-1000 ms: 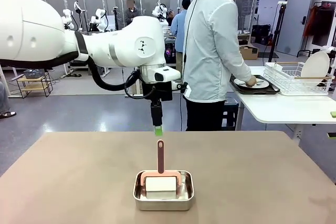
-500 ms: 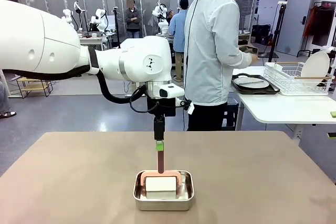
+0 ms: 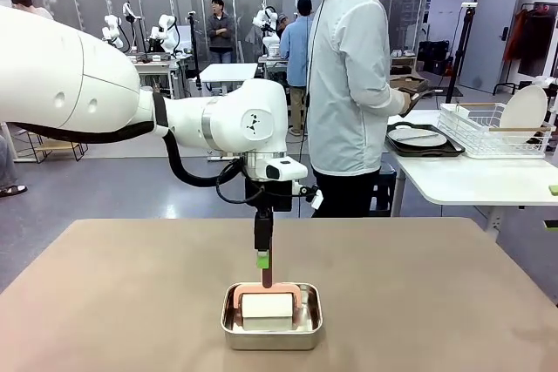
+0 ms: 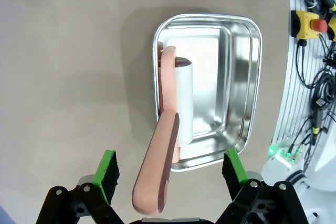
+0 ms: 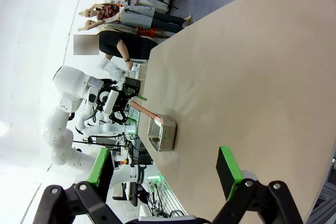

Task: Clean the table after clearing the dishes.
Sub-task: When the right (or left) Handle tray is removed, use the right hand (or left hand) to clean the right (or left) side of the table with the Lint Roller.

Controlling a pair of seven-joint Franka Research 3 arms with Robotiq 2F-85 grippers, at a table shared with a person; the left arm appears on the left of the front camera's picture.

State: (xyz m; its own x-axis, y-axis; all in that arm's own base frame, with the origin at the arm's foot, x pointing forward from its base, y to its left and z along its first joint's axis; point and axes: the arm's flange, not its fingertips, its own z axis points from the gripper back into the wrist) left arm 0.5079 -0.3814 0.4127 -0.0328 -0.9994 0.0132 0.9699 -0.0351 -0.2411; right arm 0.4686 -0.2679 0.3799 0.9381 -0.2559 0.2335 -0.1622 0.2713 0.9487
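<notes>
Tan table [image 3: 453, 302], steel tin [image 3: 271, 331], white side table [image 3: 471, 182] beyond — left gripper [image 4: 168, 157], right gripper [image 5: 164, 153] both splayed.

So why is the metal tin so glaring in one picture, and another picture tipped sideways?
Left wrist view: overhead light bounces off the steel tin, washing its floor white; the roller's pink handle looms large near the wide lens. Right wrist view: the camera is rolled with the wrist, so the table slants. Front view: even, sharp light.
</notes>
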